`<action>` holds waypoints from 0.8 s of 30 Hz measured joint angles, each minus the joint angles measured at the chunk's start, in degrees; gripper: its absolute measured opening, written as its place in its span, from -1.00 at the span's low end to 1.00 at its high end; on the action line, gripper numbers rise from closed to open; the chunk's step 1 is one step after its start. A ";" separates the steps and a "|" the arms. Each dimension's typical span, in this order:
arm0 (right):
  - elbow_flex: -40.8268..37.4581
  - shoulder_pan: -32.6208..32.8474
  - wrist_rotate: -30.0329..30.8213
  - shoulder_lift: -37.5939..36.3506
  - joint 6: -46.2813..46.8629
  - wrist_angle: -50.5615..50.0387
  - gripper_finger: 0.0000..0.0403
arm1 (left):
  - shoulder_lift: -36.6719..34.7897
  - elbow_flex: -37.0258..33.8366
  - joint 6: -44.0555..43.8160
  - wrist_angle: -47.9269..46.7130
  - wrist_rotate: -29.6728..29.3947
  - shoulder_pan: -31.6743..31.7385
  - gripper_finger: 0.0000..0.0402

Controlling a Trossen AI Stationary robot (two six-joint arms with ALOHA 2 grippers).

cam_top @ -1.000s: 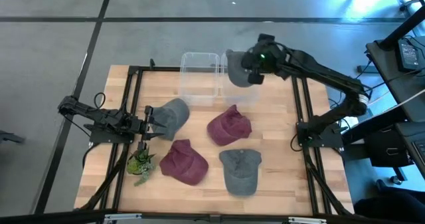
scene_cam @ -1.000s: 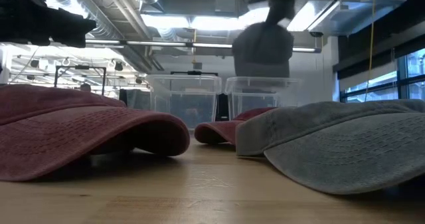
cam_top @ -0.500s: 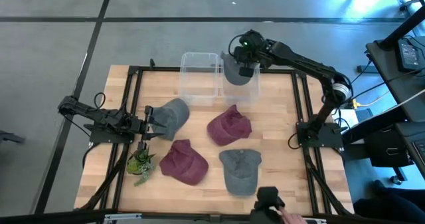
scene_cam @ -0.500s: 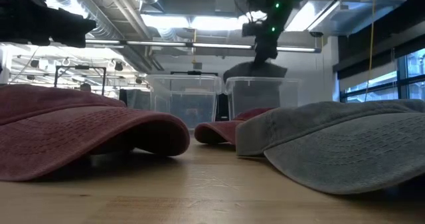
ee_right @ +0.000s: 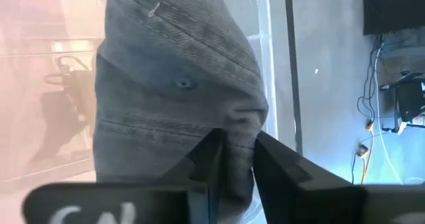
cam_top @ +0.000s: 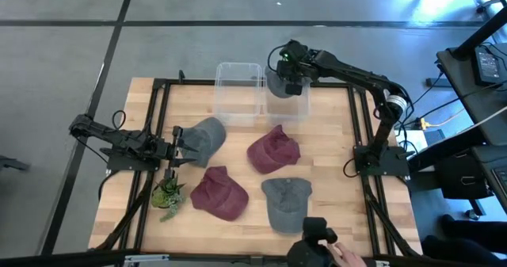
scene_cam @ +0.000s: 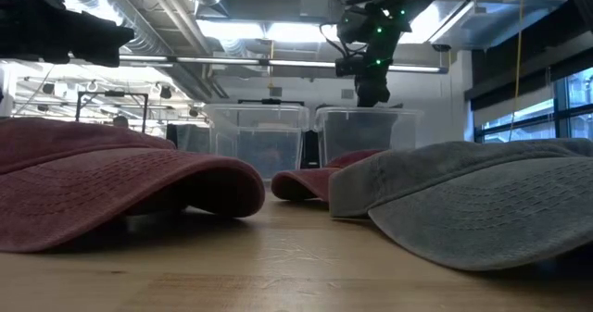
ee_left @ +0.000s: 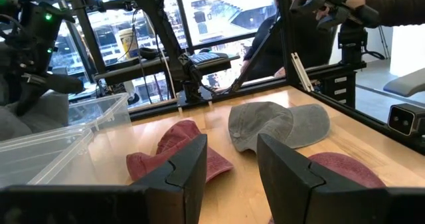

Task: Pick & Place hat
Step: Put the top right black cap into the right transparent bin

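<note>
High view: right gripper [cam_top: 287, 78] lowering grey hat [cam_top: 279, 85] into right-hand clear bin [cam_top: 302, 108]; left gripper [cam_top: 176, 150] parked beside another grey hat [cam_top: 206, 135], apparently unclenched. Right wrist view: fingers pinching the hat's fabric; release pending, four hats left on table [cam_top: 333, 156]

Two dark, slender jointed arms are being seen; green indicator lights are glowing on the right arm's black wrist housing [scene_cam: 369, 36]. Thin black cables are being carried along the left arm's matte black links [cam_top: 111, 138].
</note>
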 joint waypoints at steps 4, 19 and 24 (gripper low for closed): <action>0.45 0.00 0.02 -0.13 -0.16 -0.74 -0.50 | 0.00 0.00 0.00 0.00 0.02 0.00 -0.37; 13.52 0.24 1.98 -0.35 1.28 -9.77 -0.11 | 0.00 0.00 -0.02 0.02 0.04 0.00 -0.37; 14.36 0.24 1.99 -0.35 1.68 -10.29 -0.11 | 0.00 0.00 -0.02 0.02 0.06 0.00 -0.37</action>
